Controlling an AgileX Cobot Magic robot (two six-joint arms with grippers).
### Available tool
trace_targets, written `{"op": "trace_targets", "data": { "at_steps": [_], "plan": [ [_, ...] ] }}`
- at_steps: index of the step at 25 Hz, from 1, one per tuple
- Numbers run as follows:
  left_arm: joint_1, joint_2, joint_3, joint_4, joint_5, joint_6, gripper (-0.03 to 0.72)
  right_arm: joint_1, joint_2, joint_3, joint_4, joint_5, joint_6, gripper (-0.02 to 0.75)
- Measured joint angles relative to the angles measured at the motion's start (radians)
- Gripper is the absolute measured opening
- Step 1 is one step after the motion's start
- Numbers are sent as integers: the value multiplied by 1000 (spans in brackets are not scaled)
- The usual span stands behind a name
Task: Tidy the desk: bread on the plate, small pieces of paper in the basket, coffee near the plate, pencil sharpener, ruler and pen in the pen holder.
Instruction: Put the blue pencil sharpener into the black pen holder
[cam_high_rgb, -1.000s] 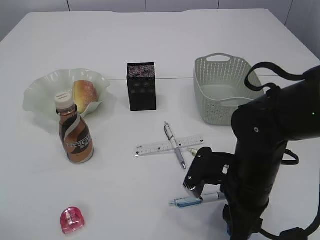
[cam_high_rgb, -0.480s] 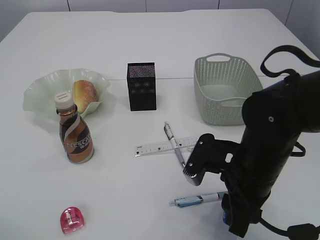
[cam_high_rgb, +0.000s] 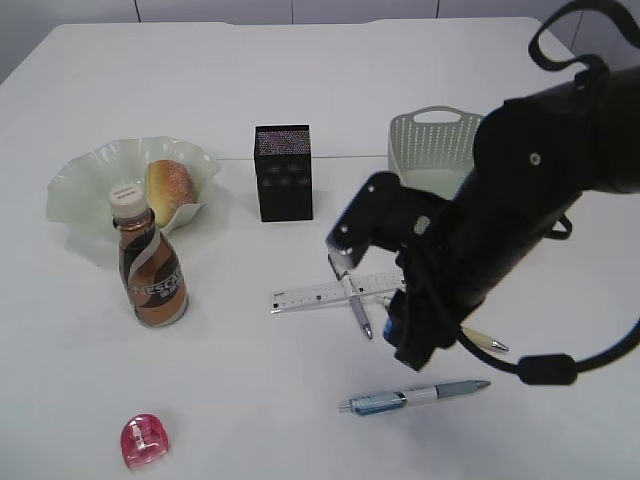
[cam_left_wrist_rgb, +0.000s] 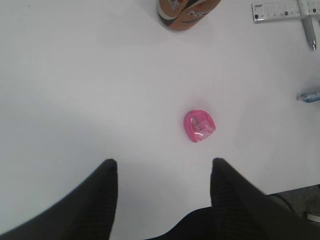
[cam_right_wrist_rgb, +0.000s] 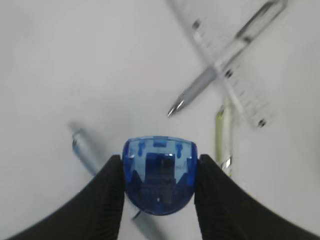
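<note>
So the right gripper (cam_right_wrist_rgb: 159, 172) is clamped on a blue pencil sharpener (cam_right_wrist_rgb: 160, 182), hanging over the pens and ruler (cam_high_rgb: 335, 292) near the middle of the desk (cam_high_rgb: 300, 70). The pen holder (cam_high_rgb: 283, 172) stands further back, toward the centre. I'd say the trick now is to carry the sharpener squarely over the holder's open top and get low before letting go, since it's small and could bounce off the rim. The left gripper (cam_left_wrist_rgb: 162, 172) has its fingers apart, holding nothing, above a pink sharpener (cam_left_wrist_rgb: 199, 126) by the front edge. The bread (cam_high_rgb: 170, 188) is on the plate (cam_high_rgb: 80, 180), with the coffee (cam_high_rgb: 150, 265) beside it.
</note>
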Motion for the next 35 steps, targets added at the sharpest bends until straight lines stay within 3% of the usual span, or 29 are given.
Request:
{"op": "trace_targets", "data": {
  "at_steps": [13, 26, 35],
  "plan": [
    [0, 0, 0, 28, 19, 0, 433, -74, 33, -163, 90, -416, 19, 312],
    [0, 0, 0, 29, 19, 0, 433, -78, 263, -448, 147, -500, 19, 312],
    [0, 4, 0, 29, 19, 0, 433, -78, 361, -507, 209, -617, 19, 312]
  ]
}}
